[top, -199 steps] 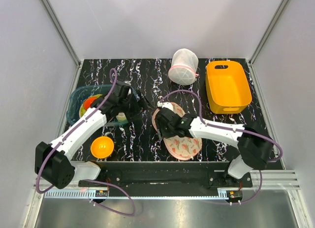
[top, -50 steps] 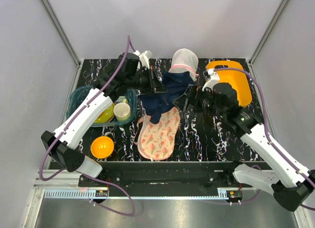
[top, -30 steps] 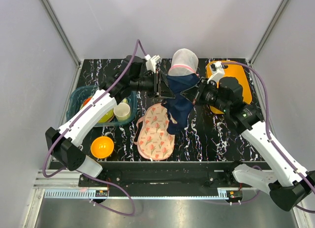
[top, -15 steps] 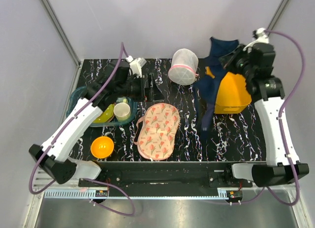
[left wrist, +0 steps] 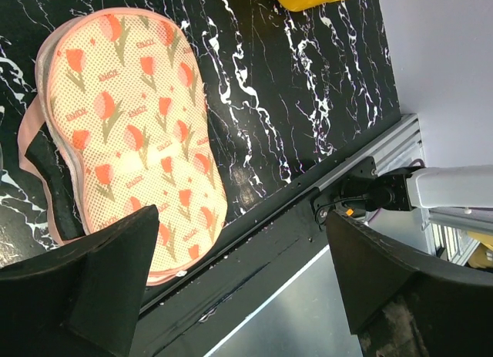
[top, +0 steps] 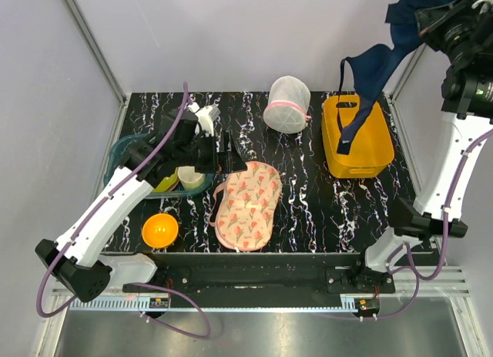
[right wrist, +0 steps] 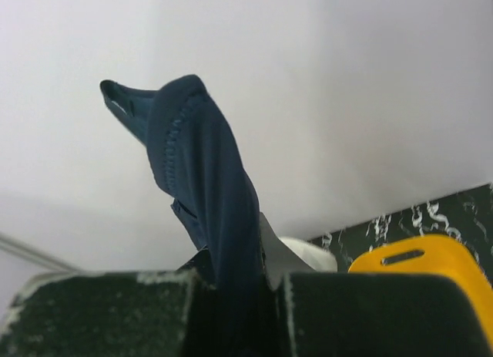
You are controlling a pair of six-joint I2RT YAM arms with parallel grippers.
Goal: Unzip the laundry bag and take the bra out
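As right gripper pinches it, bra hangs twisted

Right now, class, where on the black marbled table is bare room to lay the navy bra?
The widest bare patch lies between the flat floral-print laundry bag and the orange plastic tub, down to the near right corner. Crowded: the left, with teal tray and orange bowl.
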